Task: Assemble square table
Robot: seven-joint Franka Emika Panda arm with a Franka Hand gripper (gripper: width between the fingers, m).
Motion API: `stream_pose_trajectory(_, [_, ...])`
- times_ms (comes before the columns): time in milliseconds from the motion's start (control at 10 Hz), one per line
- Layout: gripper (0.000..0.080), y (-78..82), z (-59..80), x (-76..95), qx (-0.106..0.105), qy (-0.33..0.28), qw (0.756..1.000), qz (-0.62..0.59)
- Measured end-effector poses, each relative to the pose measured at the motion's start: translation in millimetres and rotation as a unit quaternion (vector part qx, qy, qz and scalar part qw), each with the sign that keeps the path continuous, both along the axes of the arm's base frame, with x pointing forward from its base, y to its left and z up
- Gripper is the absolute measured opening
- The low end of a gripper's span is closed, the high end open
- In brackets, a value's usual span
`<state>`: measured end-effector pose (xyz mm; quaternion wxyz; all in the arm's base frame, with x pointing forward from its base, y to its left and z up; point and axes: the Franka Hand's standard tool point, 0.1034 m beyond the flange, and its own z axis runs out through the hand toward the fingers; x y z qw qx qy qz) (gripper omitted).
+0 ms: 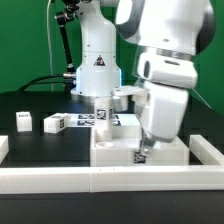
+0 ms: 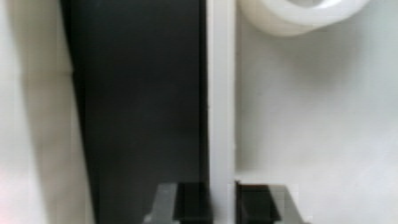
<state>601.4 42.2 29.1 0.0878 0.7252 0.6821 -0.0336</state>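
Found gripper (image 2: 219,203) pinched narrow on raised rim of square tabletop (image 1: 112,151), lying on black desk (image 1: 40,105) just behind front rail (image 1: 100,181). Noted leg blocks (image 1: 24,120) loose toward exterior view's left, apart from tabletop.

White all over the square table top (image 1: 118,148), with a small black-and-white tag (image 1: 141,155) at its front edge. Beside the top, the near leg block (image 1: 55,123) and the far leg block (image 1: 25,121) are white too, each with a black-and-white tag. Behind the top, the marker board (image 1: 95,117) shows black squares on white. Black desk (image 1: 40,145), green curtain (image 1: 20,40), and a white arm (image 1: 165,60) with black joints. In the wrist view, dark fingers (image 2: 178,205).
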Motion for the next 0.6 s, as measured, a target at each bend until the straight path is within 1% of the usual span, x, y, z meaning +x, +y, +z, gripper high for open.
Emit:
stream_pose_trajectory(100, [0.0058, 10.9, 1.3, 9.0, 0.003, -0.004, 1.000, -0.003])
stream_pose_trajectory(300, [0.0058, 26.0, 6.1, 20.2, 0.000, -0.003, 1.000, -0.021])
stream_pose_trajectory(400, [0.0058, 27.1, 10.5, 23.1, -0.007, 0.005, 1.000, -0.022])
stream_pose_trajectory(600, [0.0058, 22.5, 8.9, 22.1, -0.008, 0.006, 1.000, -0.024])
